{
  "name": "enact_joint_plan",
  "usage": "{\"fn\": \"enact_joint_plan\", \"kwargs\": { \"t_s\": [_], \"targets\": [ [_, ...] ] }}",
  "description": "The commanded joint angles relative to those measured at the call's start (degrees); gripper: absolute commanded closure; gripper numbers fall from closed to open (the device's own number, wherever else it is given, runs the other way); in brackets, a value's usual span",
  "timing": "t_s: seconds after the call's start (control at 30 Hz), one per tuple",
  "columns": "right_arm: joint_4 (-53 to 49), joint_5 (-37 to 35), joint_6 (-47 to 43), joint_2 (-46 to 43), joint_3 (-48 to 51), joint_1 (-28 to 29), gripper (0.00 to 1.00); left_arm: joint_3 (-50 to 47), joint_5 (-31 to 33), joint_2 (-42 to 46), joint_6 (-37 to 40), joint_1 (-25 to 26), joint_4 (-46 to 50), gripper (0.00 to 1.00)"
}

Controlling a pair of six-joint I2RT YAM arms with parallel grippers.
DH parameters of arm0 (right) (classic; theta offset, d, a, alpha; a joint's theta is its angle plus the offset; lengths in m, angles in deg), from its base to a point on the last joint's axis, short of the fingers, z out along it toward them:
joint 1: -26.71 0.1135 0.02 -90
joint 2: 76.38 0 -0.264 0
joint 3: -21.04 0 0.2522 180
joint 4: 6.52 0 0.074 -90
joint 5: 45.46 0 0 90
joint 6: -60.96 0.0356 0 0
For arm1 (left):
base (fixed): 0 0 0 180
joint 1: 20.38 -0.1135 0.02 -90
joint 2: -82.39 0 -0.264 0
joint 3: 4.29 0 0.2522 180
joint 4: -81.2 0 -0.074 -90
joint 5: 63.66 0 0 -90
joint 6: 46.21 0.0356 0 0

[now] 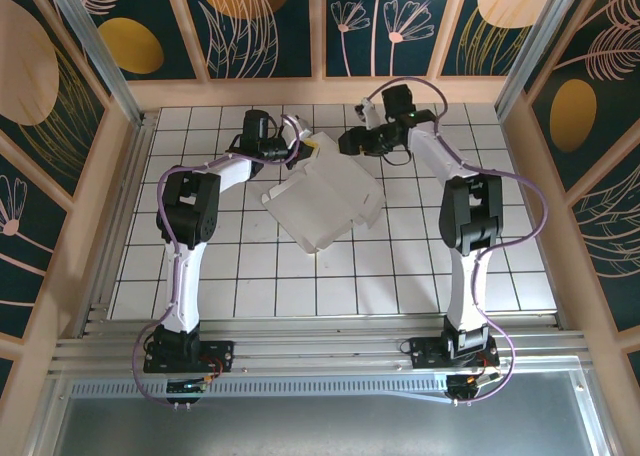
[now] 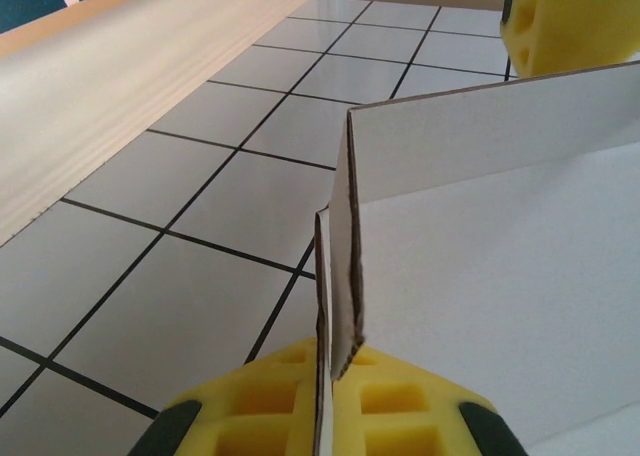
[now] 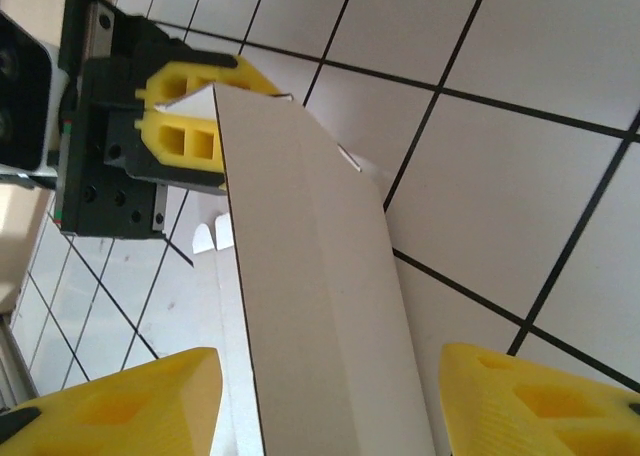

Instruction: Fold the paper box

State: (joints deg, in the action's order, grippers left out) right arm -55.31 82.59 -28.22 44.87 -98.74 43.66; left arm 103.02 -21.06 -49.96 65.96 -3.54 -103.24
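From above, the paper box [image 1: 322,204] is a thin white cardboard piece, partly folded. It lies on the white tiled surface [image 1: 250,276] between the two arms, toward the far side. The left gripper [image 1: 300,148] meets its far left corner, and the right gripper [image 1: 350,141] is just beside its far edge.

In the left wrist view, yellow pads [image 2: 250,416] with square hollows are closed on a raised flap with a brown raw edge.

In the right wrist view, the right gripper is partly open, and a smooth flap stands between its yellow pads.
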Motion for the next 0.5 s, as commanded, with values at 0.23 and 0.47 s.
{"fn": "enact_joint_plan", "kwargs": {
  "t_s": [0.23,0.47],
  "targets": [
    [3.7,8.7,2.8,-2.9,1.4,-0.9,0.3,-0.8,-2.5,1.4,2.3,0.4,-3.0,1.0],
    [11.4,5.6,8.3,-7.1,9.0,-5.8,0.41,-0.7,-2.8,1.6,2.3,0.4,-3.6,1.0]
  ]
}}
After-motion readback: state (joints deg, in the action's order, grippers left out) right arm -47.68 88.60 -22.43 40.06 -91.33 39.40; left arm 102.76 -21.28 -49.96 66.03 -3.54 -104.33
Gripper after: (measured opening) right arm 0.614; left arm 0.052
